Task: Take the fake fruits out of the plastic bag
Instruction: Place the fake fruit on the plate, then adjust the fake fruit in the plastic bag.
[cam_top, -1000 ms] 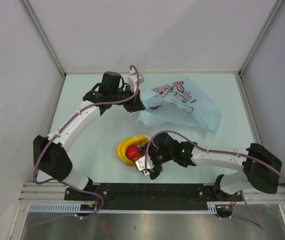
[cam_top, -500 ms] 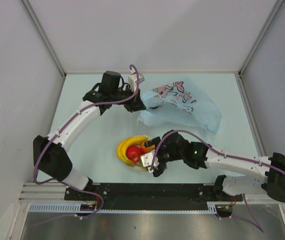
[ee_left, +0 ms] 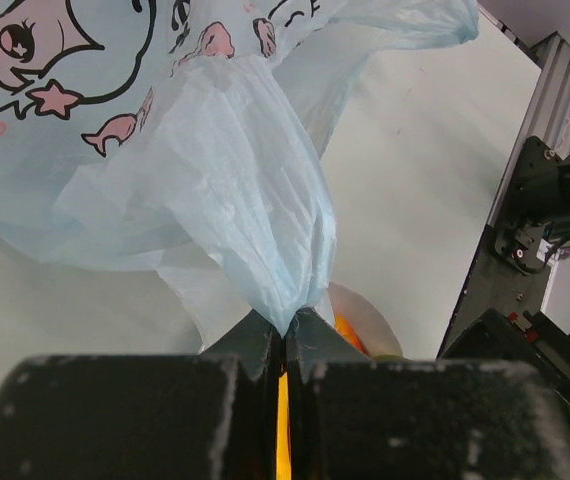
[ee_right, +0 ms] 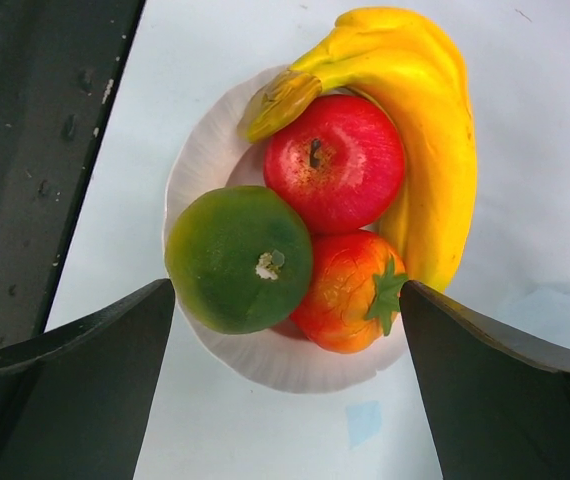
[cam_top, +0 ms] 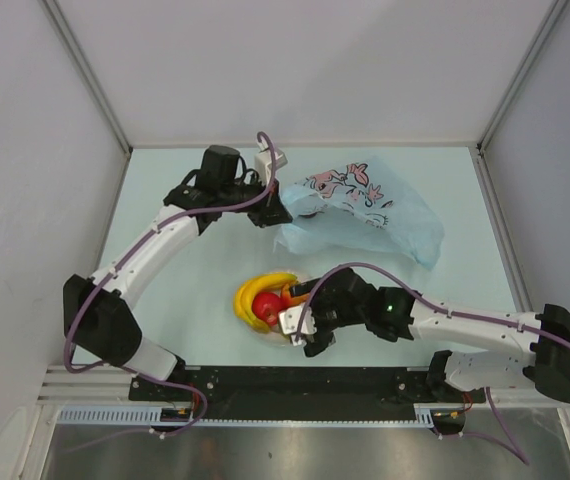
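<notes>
The light-blue plastic bag lies crumpled at the back right. My left gripper is shut on its left edge, and in the left wrist view the jaws pinch a gathered fold of the bag. A white plate near the front holds a yellow banana, a red apple, a green round fruit and an orange-red fruit. My right gripper is open and empty just above the plate's right part. No purple fruit shows.
The black rail of the arm bases runs along the near edge, close in front of the plate. White walls close in the table on three sides.
My right arm has stretched out, its elbow swinging right, while its gripper stayed open over the plate. My left gripper still holds the bag and has barely shifted.
</notes>
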`<state>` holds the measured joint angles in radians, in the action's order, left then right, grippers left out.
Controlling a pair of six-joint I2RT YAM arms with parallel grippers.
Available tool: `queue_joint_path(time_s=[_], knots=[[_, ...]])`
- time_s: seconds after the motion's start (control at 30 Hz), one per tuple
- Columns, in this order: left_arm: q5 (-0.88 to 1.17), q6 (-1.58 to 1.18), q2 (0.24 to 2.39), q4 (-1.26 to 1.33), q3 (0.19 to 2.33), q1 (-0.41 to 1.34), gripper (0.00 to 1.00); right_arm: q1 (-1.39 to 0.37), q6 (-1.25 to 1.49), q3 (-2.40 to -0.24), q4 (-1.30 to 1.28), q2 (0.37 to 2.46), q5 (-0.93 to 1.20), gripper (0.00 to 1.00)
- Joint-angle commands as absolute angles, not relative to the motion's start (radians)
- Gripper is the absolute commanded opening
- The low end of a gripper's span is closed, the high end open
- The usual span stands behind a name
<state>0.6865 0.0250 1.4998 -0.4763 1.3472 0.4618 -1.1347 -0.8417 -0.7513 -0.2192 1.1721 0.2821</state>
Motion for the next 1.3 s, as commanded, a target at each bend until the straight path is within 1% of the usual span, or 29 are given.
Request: queue_joint_path(time_s=[0.0,0.07,0.1,0.13,0.2,0.23,0.27,0.3,0.33,0.4,0.43,0.5,0.53,0.6,0.63,0.7,0.8,0.83,0.9,0.97,1.03,1.1,1.13,1.17,1.2,1.27], knots=[[0.709,0.009,1.437,-0.455,1.367,0.459,0.0,-1.126,-0.752,-0.817,-0.192,1.141,0.115,1.0],[0.707,0.011,1.442,-0.466,1.384,0.459,0.0,-1.067,-0.677,-0.935,-0.234,1.146,0.109,0.95],[0.71,0.011,1.446,-0.475,1.387,0.459,0.0,-1.051,-0.658,-0.966,-0.241,1.146,0.101,0.9],[0.71,0.012,1.45,-0.48,1.388,0.459,0.0,-1.033,-0.646,-1.026,-0.247,1.144,0.088,0.81],[0.707,0.018,1.451,-0.489,1.385,0.459,0.0,-0.97,-0.615,-1.064,-0.249,1.138,0.078,0.72],[0.706,0.024,1.447,-0.486,1.379,0.459,0.0,-0.941,-0.592,-1.081,-0.245,1.137,0.08,0.65],[0.703,0.034,1.44,-0.479,1.35,0.459,0.0,-0.908,-0.54,-1.1,-0.238,1.138,0.087,0.6],[0.695,0.037,1.431,-0.454,1.335,0.459,0.0,-0.834,-0.511,-1.104,-0.235,1.149,0.095,0.56],[0.69,0.038,1.419,-0.448,1.322,0.459,0.0,-0.804,-0.491,-1.104,-0.23,1.16,0.1,0.47],[0.699,0.048,1.411,-0.462,1.318,0.459,0.0,-0.741,-0.433,-1.104,-0.227,1.187,0.112,0.37],[0.709,0.052,1.41,-0.472,1.322,0.459,0.0,-0.691,-0.419,-1.104,-0.226,1.222,0.129,0.24],[0.716,0.067,1.408,-0.508,1.345,0.46,0.0,-0.655,-0.391,-1.104,-0.232,1.265,0.155,0.07],[0.719,0.075,1.407,-0.517,1.351,0.459,0.0,-0.626,-0.387,-1.104,-0.238,1.308,0.185,0.0],[0.729,0.1,1.405,-0.554,1.376,0.457,0.0,-0.604,-0.376,-1.103,-0.249,1.356,0.209,0.0],[0.742,0.107,1.405,-0.564,1.384,0.448,0.0,-0.588,-0.365,-1.103,-0.238,1.415,0.183,0.0],[0.788,0.107,1.405,-0.594,1.407,0.425,0.0,-0.571,-0.338,-1.104,-0.158,1.466,0.132,0.0],[0.787,0.153,1.417,-0.676,1.448,0.4,0.0,-0.531,-0.292,-1.103,-0.013,1.525,0.094,0.0],[0.788,0.219,1.423,-0.704,1.456,0.399,0.0,-0.531,-0.301,-1.104,0.035,1.538,0.077,0.03],[0.757,0.259,1.44,-0.771,1.46,0.399,0.0,-0.529,-0.316,-1.106,0.109,1.591,0.068,0.08],[0.718,0.27,1.45,-0.796,1.447,0.4,0.0,-0.526,-0.313,-1.115,0.139,1.633,0.071,0.16],[0.68,0.276,1.453,-0.799,1.43,0.4,0.0,-0.506,-0.27,-1.135,0.135,1.695,0.116,0.3],[0.657,0.284,1.454,-0.798,1.419,0.403,0.0,-0.471,-0.175,-1.157,0.127,1.744,0.182,0.42],[0.646,0.293,1.463,-0.802,1.423,0.405,0.0,-0.462,-0.148,-1.164,0.126,1.756,0.234,0.5],[0.643,0.298,1.468,-0.813,1.437,0.408,0.0,-0.457,-0.093,-1.175,0.126,1.775,0.245,0.53],[0.641,0.299,1.471,-0.818,1.443,0.411,0.0,-0.451,-0.069,-1.178,0.132,1.796,0.258,0.59],[0.638,0.304,1.488,-0.831,1.466,0.416,0.0,-0.446,-0.02,-1.183,0.17,1.818,0.258,0.65]])
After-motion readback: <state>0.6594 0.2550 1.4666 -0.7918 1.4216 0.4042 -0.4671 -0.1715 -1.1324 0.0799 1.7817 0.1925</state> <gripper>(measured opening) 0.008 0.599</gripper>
